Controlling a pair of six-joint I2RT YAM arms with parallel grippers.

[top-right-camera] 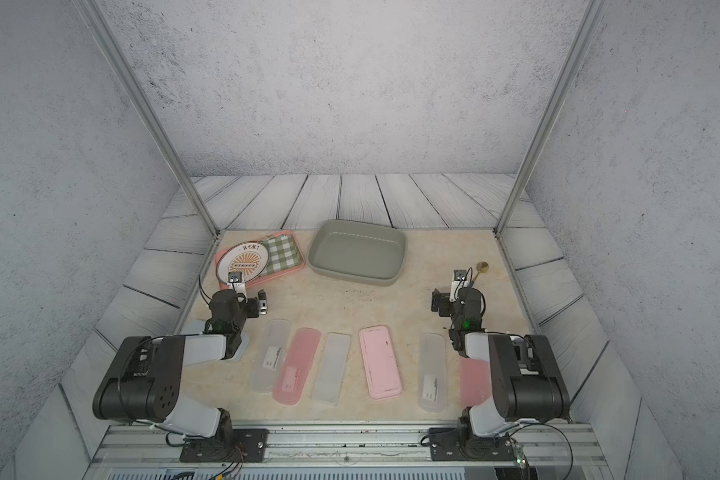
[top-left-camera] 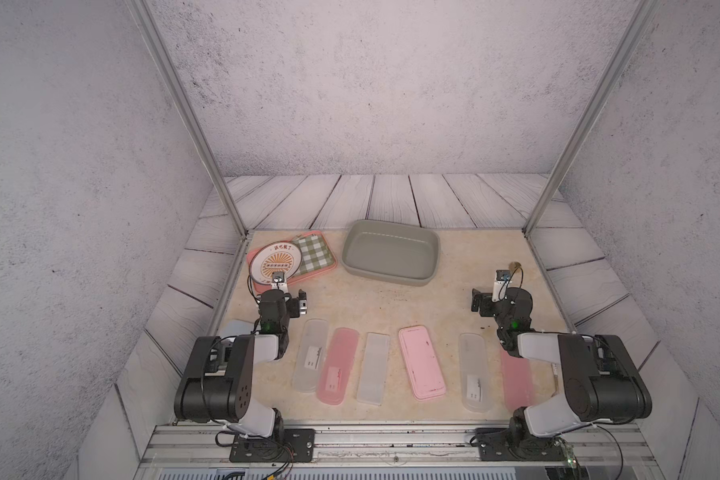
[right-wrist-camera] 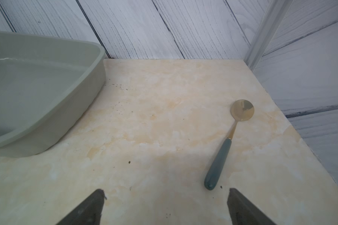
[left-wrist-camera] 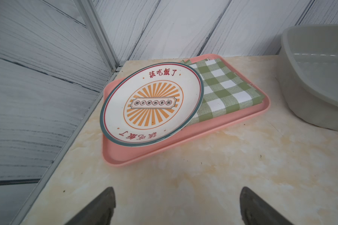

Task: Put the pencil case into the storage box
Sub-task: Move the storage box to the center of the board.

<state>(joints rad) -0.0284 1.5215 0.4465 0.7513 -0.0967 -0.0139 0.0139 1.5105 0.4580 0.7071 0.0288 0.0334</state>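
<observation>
Looked like a robot lab's staged test booth rather than a real home. Was boxed in by concrete-print walls (top-left-camera: 371, 83) and plank-print sheets (top-left-camera: 391, 199), framed by bare aluminium posts (top-left-camera: 192, 120). Had a left arm (top-left-camera: 221, 374) and a right arm (top-left-camera: 595, 374) bolted to a slotted metal rail (top-left-camera: 391, 440) at the front. Was dressed as a kitchen: marble-look tabletop (top-left-camera: 391, 303), pink tray (left-wrist-camera: 137, 157), printed plate (left-wrist-camera: 152, 104), checked cloth (left-wrist-camera: 226, 91), with a row of pencil cases (top-left-camera: 374, 368) laid side by side.

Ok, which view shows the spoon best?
The right wrist view: the spoon lies whole and close, gold bowl to blue handle. Both top views show little beyond its bowl, small and far off. The left wrist view misses it.
</observation>
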